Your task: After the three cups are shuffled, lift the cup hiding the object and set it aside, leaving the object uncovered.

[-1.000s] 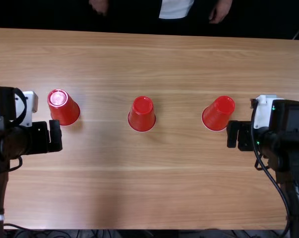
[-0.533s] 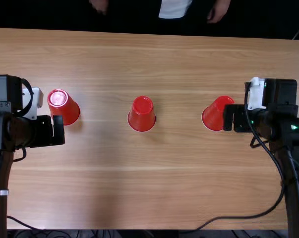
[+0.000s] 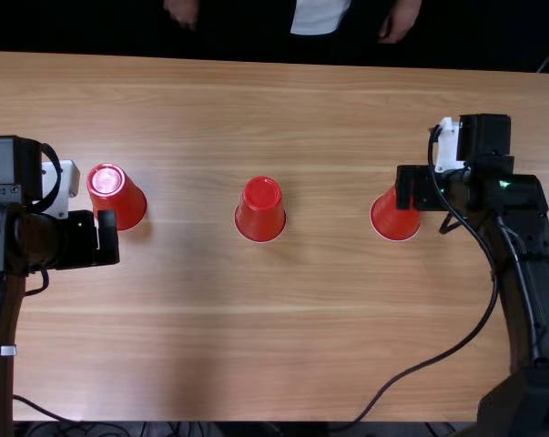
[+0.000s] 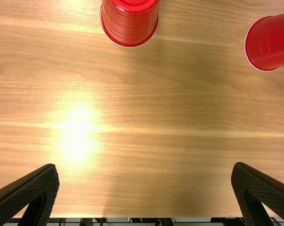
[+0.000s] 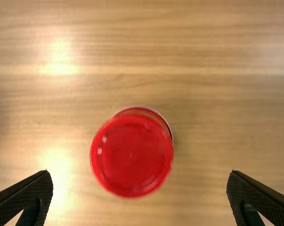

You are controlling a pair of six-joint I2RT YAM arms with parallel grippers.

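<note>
Light brown wooden table [image 3: 283, 100], set with three red cups in a row, mouths down, well apart.

Far left: left gripper [image 3: 106, 238] parked just beside the left cup [image 3: 116, 195], on its near side. Fingers spread wide, holding nothing. Unmoved over the last half second.

Centre: middle cup [image 3: 260, 208], untouched, in the same place as a second ago.

Right: right cup [image 3: 391, 218], unmoved on the table; hidden object not visible under any cup. Right gripper [image 3: 409, 188] shifted within the last second from the near right of this cup to a position over its top. Fingers wide apart, clamped on nothing; in the right wrist view, upturned cup base centred ahead of them.

Judged from this: right cup selected, approach done, grasp not yet made. Next: lower, close on the cup wall, lift straight, set aside.
</note>
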